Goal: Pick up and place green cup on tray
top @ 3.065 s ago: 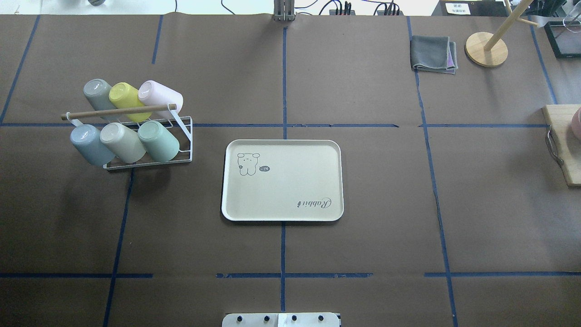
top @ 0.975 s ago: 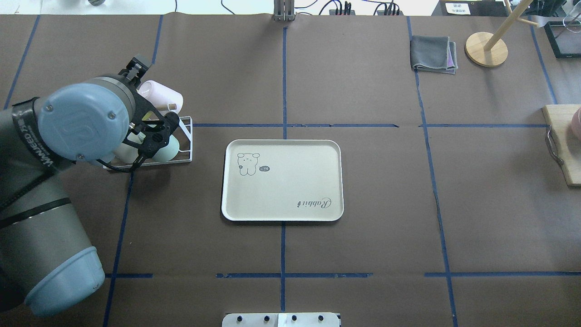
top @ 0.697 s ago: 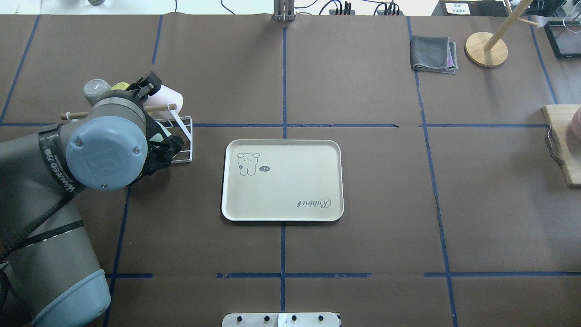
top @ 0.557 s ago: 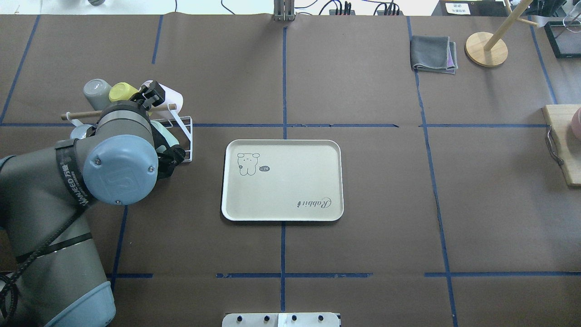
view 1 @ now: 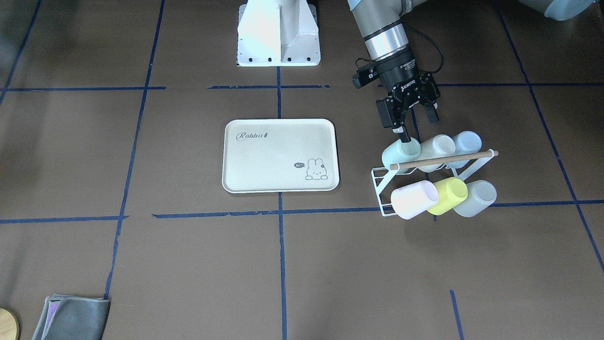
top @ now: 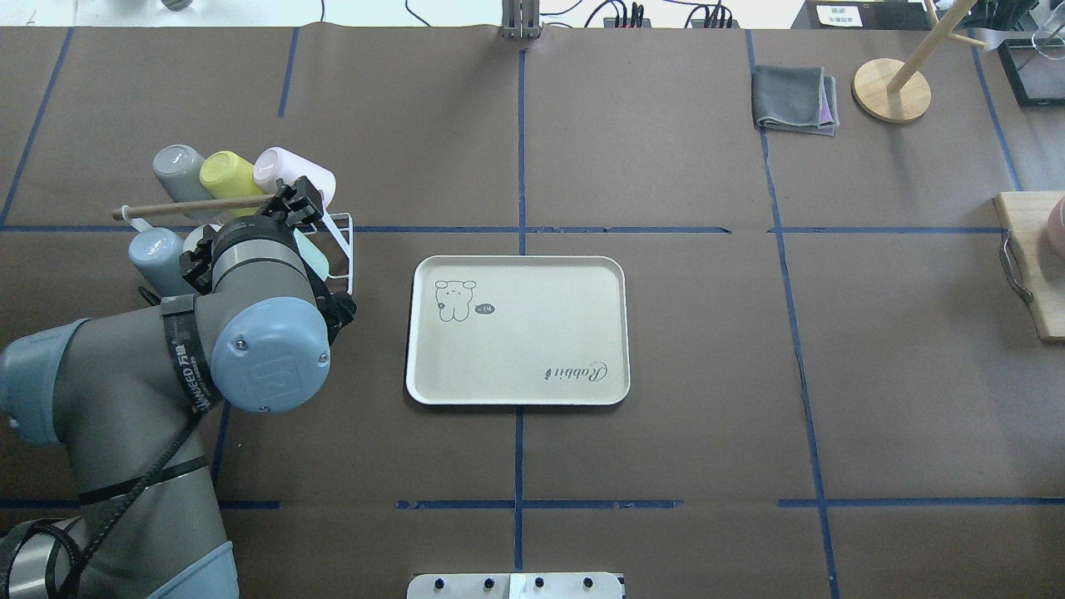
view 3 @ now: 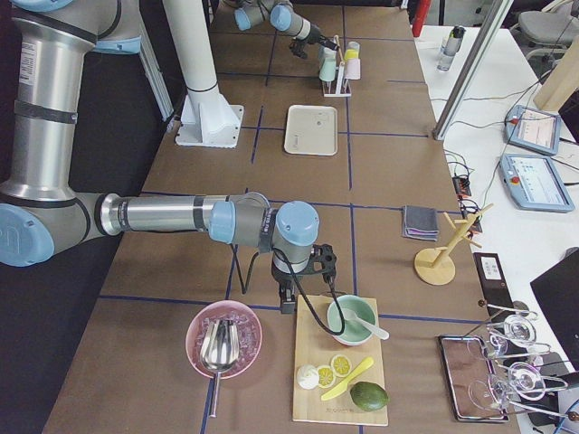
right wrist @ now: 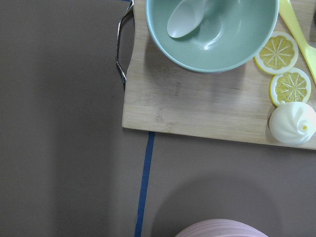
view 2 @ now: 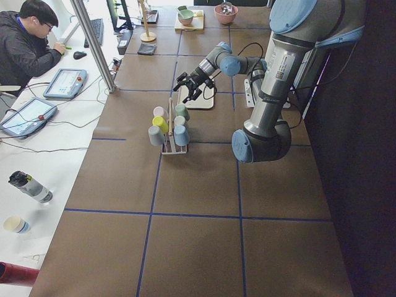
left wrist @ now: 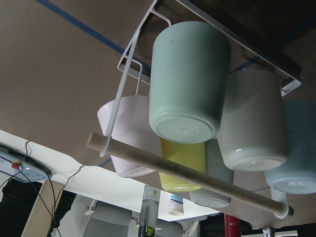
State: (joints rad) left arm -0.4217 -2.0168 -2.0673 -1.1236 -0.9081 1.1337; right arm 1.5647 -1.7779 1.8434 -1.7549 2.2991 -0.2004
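The green cup (view 1: 400, 152) lies tilted on a white wire rack (view 1: 383, 178), at the end of the row nearest the tray, with its base facing my left wrist camera (left wrist: 190, 81). My left gripper (view 1: 417, 126) hangs just above it, open and empty, and one fingertip (view 1: 405, 138) is at the cup's base. The cream tray (view 1: 273, 160) with "Rabbit" script lies flat beside the rack, with nothing on it (top: 516, 333). My right gripper (view 3: 306, 291) hovers at a cutting board far to the right, and it is open.
The rack also holds cream (view 1: 436, 147), blue (view 1: 467, 142), pink (view 1: 415, 199), yellow (view 1: 450, 194) and grey (view 1: 474, 198) cups under a wooden rod (view 1: 443, 158). A grey cloth (top: 795, 98) and a wooden stand (top: 892, 90) sit at the far right. A person (view 2: 28, 43) sits at a side desk.
The left arm came into view and swung over the rack. Its wrist has since drawn back toward the robot, uncovering the far-row cups, with the gripper now at the green cup.
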